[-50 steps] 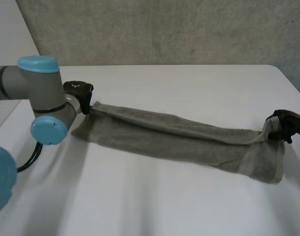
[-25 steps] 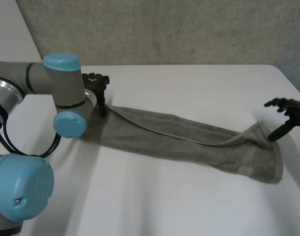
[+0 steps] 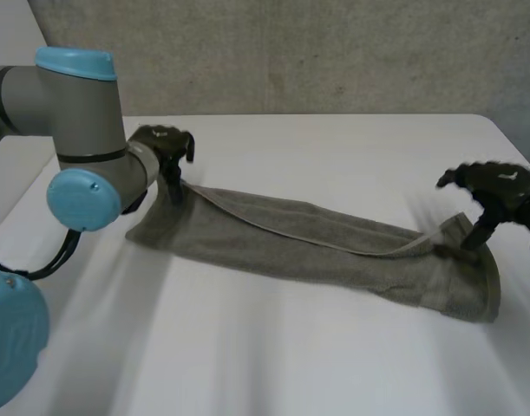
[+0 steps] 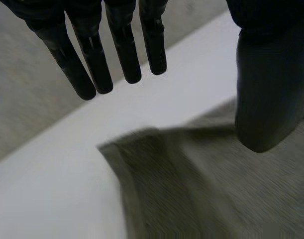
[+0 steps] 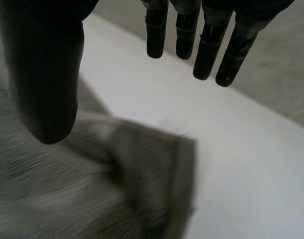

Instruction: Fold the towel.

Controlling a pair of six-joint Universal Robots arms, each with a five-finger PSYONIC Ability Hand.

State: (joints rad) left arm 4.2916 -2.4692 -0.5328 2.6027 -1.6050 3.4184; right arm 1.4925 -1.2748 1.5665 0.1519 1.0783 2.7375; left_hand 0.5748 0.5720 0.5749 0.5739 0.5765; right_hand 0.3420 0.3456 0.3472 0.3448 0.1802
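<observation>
Head view, grey towel (image 3: pixel 317 244) stretched across table (image 3: pixel 334 355), left hand (image 3: pixel 160 144) and right hand (image 3: pixel 494 182) spread wide, empty, over its ends

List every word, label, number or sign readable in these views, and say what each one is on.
No readable text in any view.
The towel: plain, with no tag or print showing.
The table: bare white, unmarked.
The left hand: no legible marking.
The right hand: a tiny pale mark on its back, too small to read.

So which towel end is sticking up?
The towel end by the right hand: its corner peaks up; the end by the left hand lies flat.
</observation>
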